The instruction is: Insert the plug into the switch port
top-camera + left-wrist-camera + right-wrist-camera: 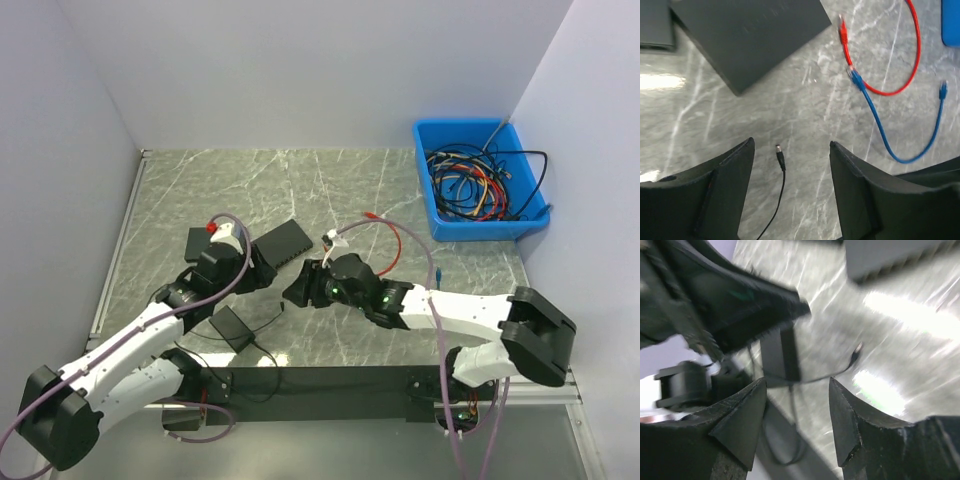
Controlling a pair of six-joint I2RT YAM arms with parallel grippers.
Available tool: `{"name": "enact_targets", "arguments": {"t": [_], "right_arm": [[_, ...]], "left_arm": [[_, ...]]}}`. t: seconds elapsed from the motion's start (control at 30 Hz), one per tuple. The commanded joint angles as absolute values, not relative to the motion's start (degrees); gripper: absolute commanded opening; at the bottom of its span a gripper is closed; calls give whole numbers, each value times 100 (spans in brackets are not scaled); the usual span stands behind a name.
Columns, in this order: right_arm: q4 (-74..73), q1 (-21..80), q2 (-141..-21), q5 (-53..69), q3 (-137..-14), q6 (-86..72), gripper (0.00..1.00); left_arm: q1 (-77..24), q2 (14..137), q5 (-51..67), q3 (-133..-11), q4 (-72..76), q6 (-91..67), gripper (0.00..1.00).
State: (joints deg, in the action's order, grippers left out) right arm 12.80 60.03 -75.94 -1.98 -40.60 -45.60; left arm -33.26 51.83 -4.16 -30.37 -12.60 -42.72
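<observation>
Left gripper, right gripper both spread, empty. Plug loose on table below; I could knock it away closing crooked.

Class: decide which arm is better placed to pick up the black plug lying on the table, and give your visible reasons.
Right. The plug lies on the table, nearer the open right gripper, pointing roughly toward the switch. The left gripper, also open, is farther from the plug.
</observation>
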Motion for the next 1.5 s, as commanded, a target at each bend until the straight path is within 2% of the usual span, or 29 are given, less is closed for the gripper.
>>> {"name": "enact_targets", "arguments": {"t": [0.0, 0.13, 0.33, 0.7, 0.9, 1.2, 1.27, 1.3, 1.37, 1.4, 1.47], "right_arm": [[1538, 6029, -7822, 456, -3981, -5826, 60], [2090, 6055, -8356, 1035, -3746, -6729, 60], [2811, 6152, -9157, 1143, -3578, -7355, 60], [3691, 6109, -10046, 1160, -3604, -7770, 60], [3691, 5968, -10318, 976, -3718, -7796, 59], [3815, 5862, -10880, 975, -4122, -7893, 43], [3797, 5871, -10951, 993, -4227, -7884, 35], [3797, 5871, -10986, 1002, -4262, -7875, 24], [3849, 5862, -11013, 1019, -4271, -7866, 15], [3876, 5862, -10987, 1020, -4228, -7858, 7], [3842, 5854, -10899, 985, -4166, -7796, 2]], "left_arm": [[-3349, 4966, -914, -3463, -1590, -4289, 68], [-3349, 4940, -1028, -3559, -1740, -4306, 67], [-3349, 4580, -1125, -3393, -1767, -4377, 68], [-3366, 4509, -1081, -3331, -1688, -4342, 66], [-3358, 4570, -1046, -3296, -1617, -4324, 66], [-3375, 4614, -1046, -3270, -1591, -4307, 65], [-3375, 4641, -1055, -3270, -1591, -4307, 65], [-3375, 4641, -1055, -3261, -1582, -4307, 65], [-3384, 4649, -1081, -3261, -1600, -4307, 64], [-3384, 4649, -1090, -3261, -1608, -4307, 64], [-3392, 4632, -1116, -3261, -1626, -4315, 64]]}}
